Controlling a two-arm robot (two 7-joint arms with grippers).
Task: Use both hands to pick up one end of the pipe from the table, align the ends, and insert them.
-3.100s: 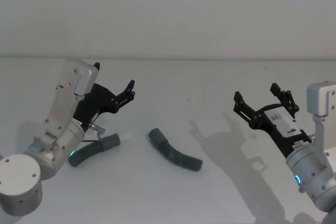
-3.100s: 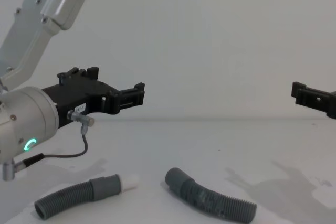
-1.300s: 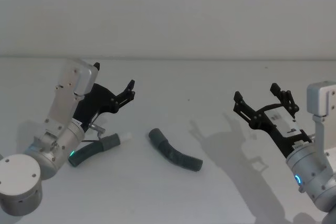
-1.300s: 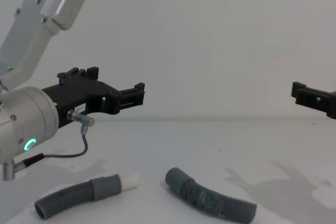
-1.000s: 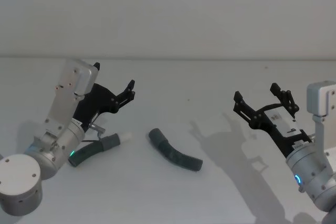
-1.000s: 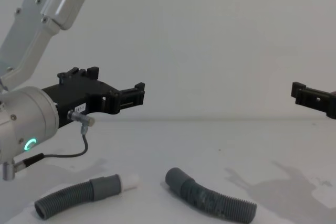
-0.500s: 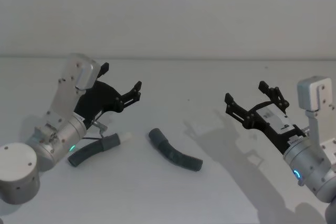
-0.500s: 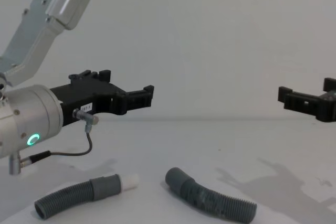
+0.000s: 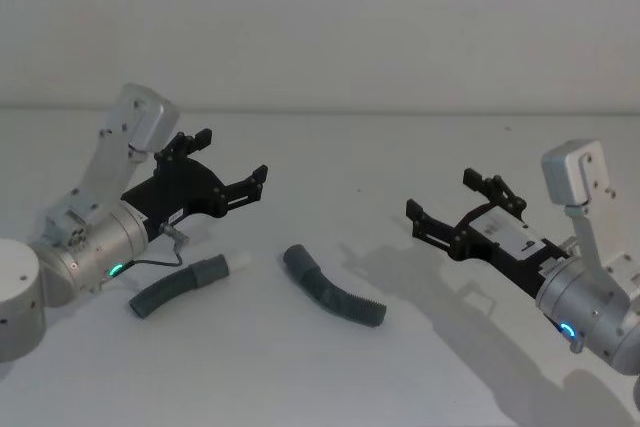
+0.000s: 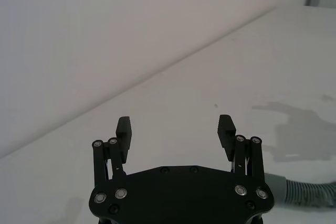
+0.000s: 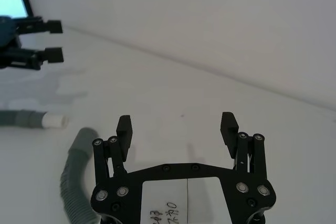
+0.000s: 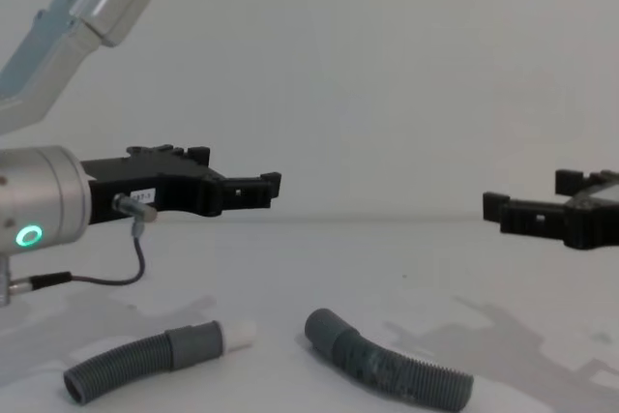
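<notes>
The lighter pipe piece (image 9: 178,286) (image 12: 145,363) lies on the white table (image 9: 330,377), its grey collar and white spigot end (image 12: 242,334) pointing to the middle. The darker piece (image 9: 332,289) (image 12: 392,367) lies to its right, its socket cuff (image 12: 324,328) facing the spigot across a small gap. My left gripper (image 9: 232,155) (image 12: 242,177) (image 10: 175,124) hovers open above and behind the lighter piece. Open too, my right gripper (image 9: 441,195) (image 12: 527,195) (image 11: 177,123) hangs in the air right of the darker piece (image 11: 73,177).
A thin grey cable (image 12: 116,278) hangs from the left wrist just above the lighter piece. The table meets a plain white wall (image 9: 320,37) at the back. In the right wrist view the left gripper (image 11: 39,43) shows far off.
Both arms have swung in toward the middle and levelled out; the right gripper has come left and lower, the left gripper forward. Neither pipe piece has moved.
</notes>
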